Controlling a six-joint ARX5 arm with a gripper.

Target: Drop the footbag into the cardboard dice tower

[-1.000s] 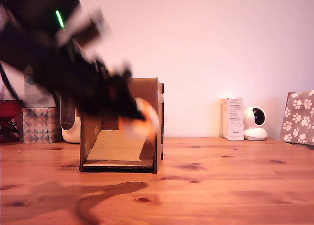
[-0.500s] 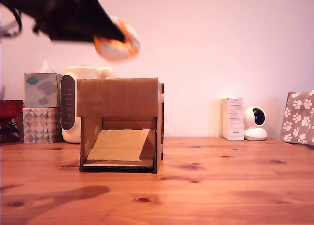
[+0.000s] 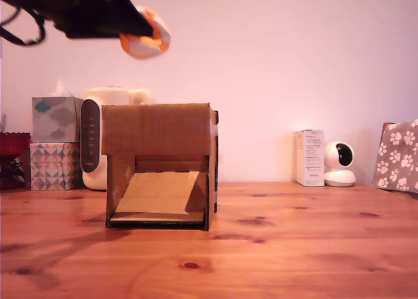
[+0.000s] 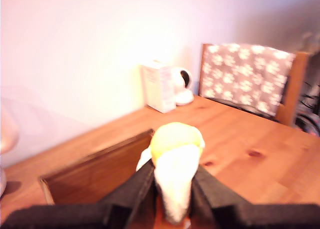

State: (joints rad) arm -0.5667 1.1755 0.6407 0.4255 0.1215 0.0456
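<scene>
— Orange, yellow and white, that footbag (image 3: 146,37) sits pinched between the dark fingers (image 4: 133,188) of the gripper (image 3: 134,32), high above the counter (image 3: 294,240). Why so high?

— My guess: the cardboard dice tower (image 3: 160,165) takes things through its top, so the ball has to be carried over the box's upper edge. In the exterior view it hangs above the tower, toward that view's left half. The wrist view shows an open-topped cardboard wall below and just behind the ball.

— And the sloped ramp in the front opening?

— Presumably to roll a dropped thing out forward.

— Any writing to read?

— The small white carton (image 3: 309,157) beside the white camera (image 3: 339,164) carries print, too small to make out. Nothing else is legible.
</scene>
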